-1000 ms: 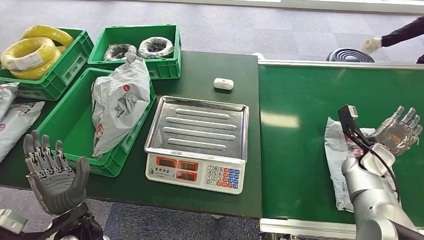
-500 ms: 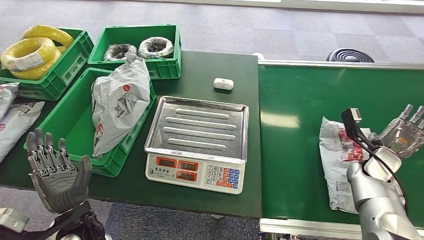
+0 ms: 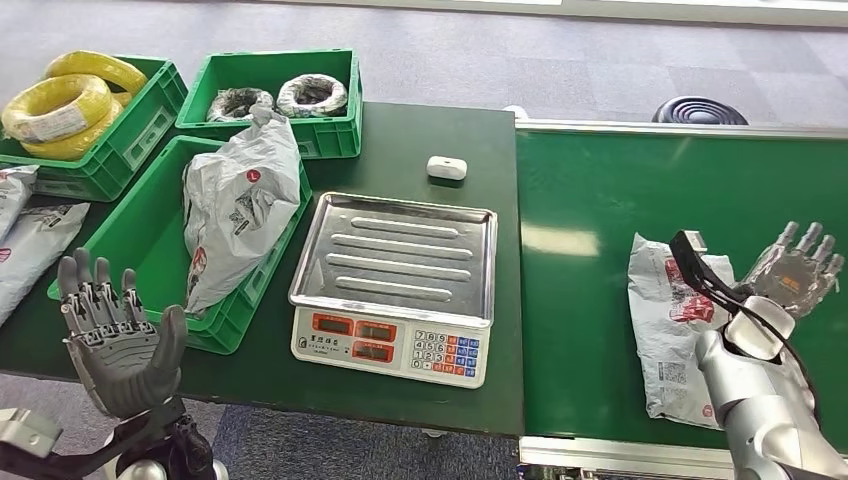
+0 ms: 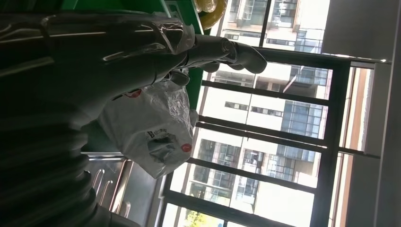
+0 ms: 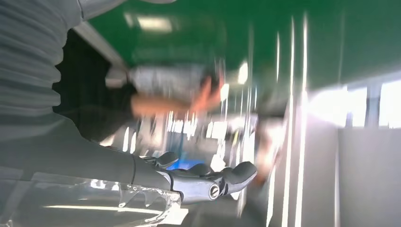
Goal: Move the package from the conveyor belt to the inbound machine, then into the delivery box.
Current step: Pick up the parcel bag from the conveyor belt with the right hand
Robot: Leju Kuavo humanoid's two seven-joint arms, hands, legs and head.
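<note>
Green conveyor belt [image 3: 600, 200] carries the package [image 3: 672, 330] flat near its front edge w/ the right robot hand [image 3: 797, 272] spread, holding nothing, just beside it, left robot hand [image 3: 115, 335] likewise released, so a late grab prob. misses if the bag drifts.

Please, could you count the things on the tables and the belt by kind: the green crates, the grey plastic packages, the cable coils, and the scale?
Green crates: 3
Grey plastic packages: 4 — one on the conveyor belt, one in the near crate, two at the left edge
Cable coils: 5 — three yellow, two dark
Scale: 1
Total: 13
</note>
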